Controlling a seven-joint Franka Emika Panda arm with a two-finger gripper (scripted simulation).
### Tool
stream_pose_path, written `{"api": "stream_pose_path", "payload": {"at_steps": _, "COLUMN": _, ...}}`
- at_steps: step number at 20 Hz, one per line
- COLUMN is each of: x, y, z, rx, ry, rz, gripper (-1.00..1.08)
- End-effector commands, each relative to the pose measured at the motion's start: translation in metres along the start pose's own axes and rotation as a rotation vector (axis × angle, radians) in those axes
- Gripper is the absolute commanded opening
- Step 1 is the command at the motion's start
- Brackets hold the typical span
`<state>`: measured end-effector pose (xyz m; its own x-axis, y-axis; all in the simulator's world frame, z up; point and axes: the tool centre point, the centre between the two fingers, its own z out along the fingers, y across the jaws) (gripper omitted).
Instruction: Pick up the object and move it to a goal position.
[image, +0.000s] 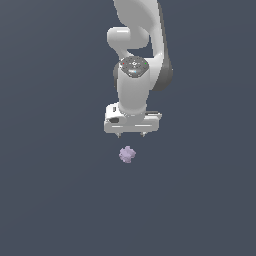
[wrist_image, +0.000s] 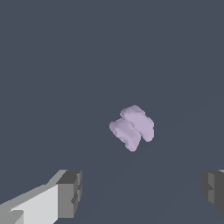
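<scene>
Item: lilac blob (image: 127, 154), lying alone on dark desk (image: 55, 200), apart from everything. End effector (image: 131, 134) is hovering just above it, fingers (wrist_image: 70, 192) spread wide and empty. Blob is sitting slightly ahead of the fingertips' line, untouched.

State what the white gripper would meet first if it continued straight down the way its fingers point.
Probably the small lilac lumpy blob, or just beside it: the open white gripper hangs above it, though depth is unclear.

Open dark grey surface (image: 60, 200) lies all round the small lumpy lilac blob (image: 127, 154); the white gripper (image: 131, 135) hangs spread above it.
</scene>
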<state>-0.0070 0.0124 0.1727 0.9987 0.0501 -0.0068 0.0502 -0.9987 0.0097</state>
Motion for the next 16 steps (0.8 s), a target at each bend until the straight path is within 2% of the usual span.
{"api": "stream_pose_path", "payload": {"at_steps": 1, "x": 0.000, "y": 0.000, "z": 0.000, "rx": 0.000, "ry": 0.000, "rz": 0.000, "gripper": 1.00}}
{"api": "stream_pose_path", "payload": {"at_steps": 10, "x": -0.002, "y": -0.031, "z": 0.001, "rx": 0.031, "ry": 0.005, "rz": -0.039, "gripper": 1.00}}
{"api": "stream_pose_path", "payload": {"at_steps": 16, "x": -0.001, "y": -0.029, "z": 0.002, "rx": 0.030, "ry": 0.005, "rz": -0.046, "gripper": 1.00}}
